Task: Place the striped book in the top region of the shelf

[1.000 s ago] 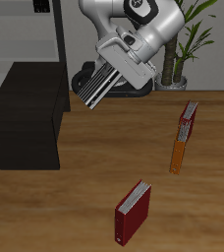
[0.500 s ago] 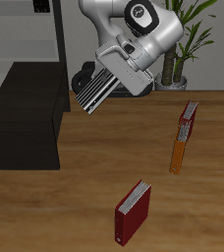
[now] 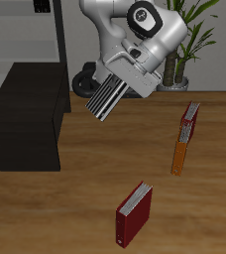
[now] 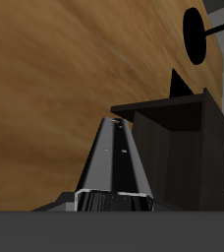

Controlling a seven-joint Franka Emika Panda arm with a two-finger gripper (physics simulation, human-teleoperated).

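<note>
The striped book (image 3: 107, 96), with black and white stripes, hangs tilted in the air above the table, held at its upper end by my gripper (image 3: 128, 73), which is shut on it. It sits beside and above the black shelf (image 3: 26, 114), apart from it. In the wrist view the book (image 4: 116, 162) runs away from the camera as a dark grey edge, pointing toward the shelf (image 4: 188, 138), whose flat top and dark open side show. My fingers themselves are hidden by the book and the hand.
A dark red book (image 3: 134, 212) lies near the table's front edge. An orange book (image 3: 179, 153) and another red book (image 3: 189, 122) stand together farther back. A pale grey rack (image 3: 31, 35) rises behind the shelf, and a potted plant (image 3: 184, 40) stands at the back.
The arm has carried the striped book slightly lower and a little away from the shelf side, and the book has turned to a steeper tilt. Nothing else moved.
</note>
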